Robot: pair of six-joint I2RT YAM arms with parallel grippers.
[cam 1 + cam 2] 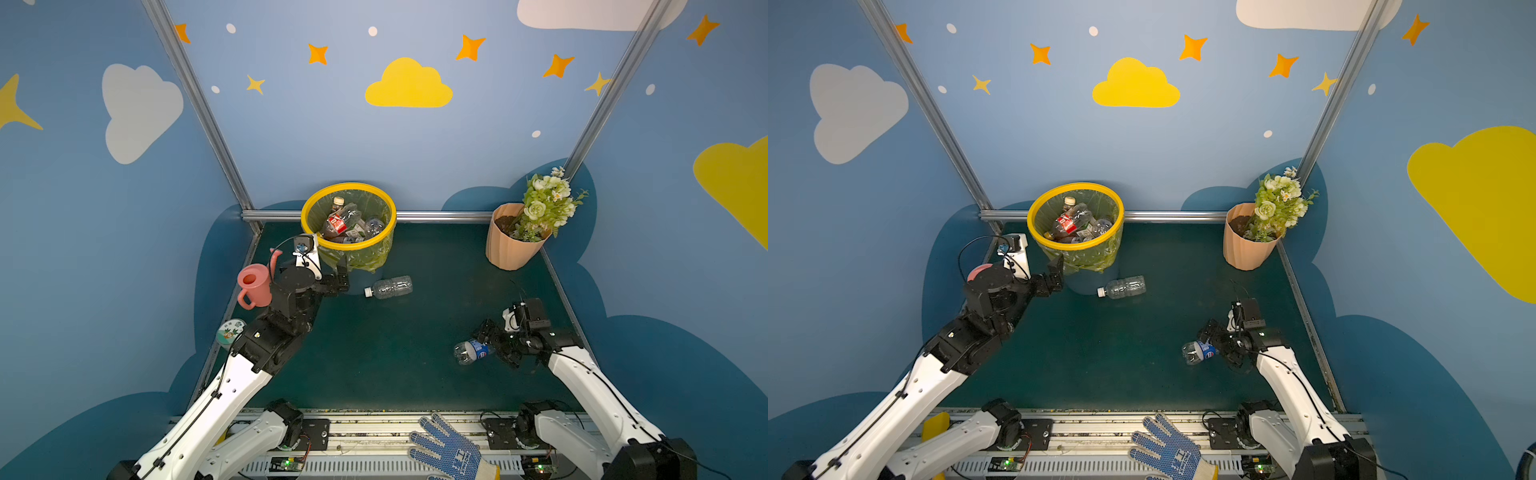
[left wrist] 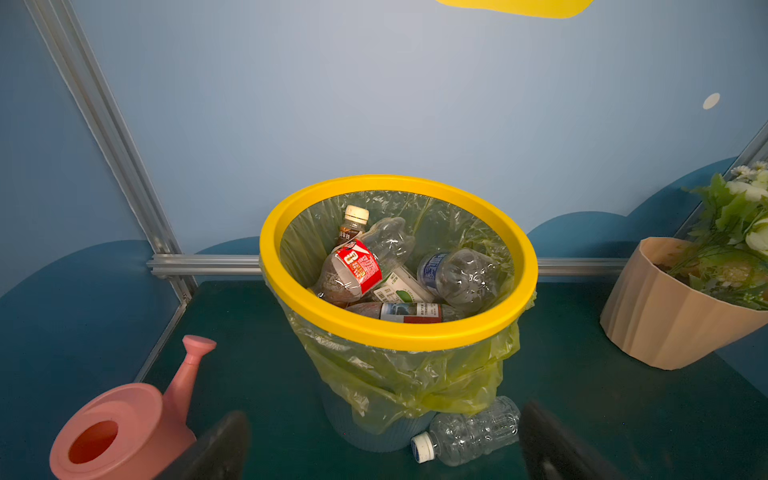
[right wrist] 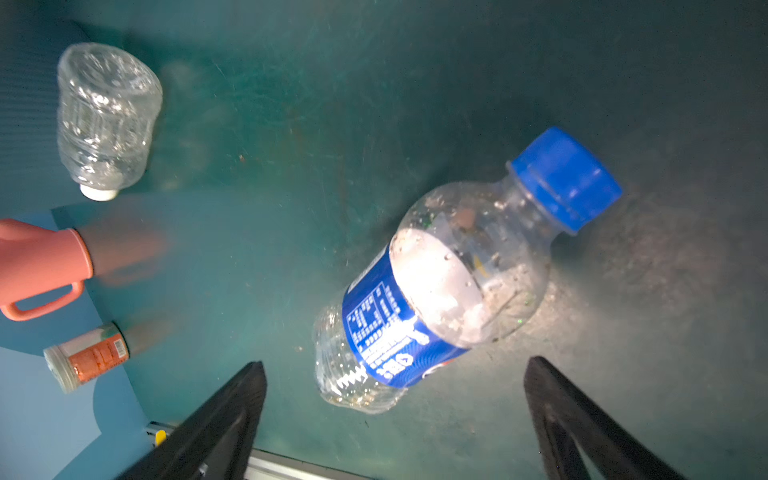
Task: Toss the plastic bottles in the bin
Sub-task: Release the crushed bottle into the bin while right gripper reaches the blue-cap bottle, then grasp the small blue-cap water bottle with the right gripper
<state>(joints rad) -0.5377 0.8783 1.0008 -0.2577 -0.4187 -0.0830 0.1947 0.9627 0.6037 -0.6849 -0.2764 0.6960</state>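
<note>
I see a blue-labelled bottle [image 3: 436, 299], print unreadable, right jaws wide open by it, gripping nothing; left jaws open, empty, facing bin [image 2: 395, 338]; dark green surface [image 1: 374, 365], starry blue walls [image 1: 332, 137]

No wording reads clearly. The blue-labelled bottle [image 3: 436, 291] at centre right carries blurred white print; the red-labelled bottle [image 2: 359, 266] in the bin [image 2: 399, 334], mid-frame, shows white characters I can't make out.

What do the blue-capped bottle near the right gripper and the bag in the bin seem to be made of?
Blue-capped bottle: clear, glossy thin plastic, apparently; see-through walls with bright glints and crumpled ridges.
Bag: thin translucent yellow-green plastic film, probably; it wrinkles and drapes loosely over the yellow rim of the bin.
</note>
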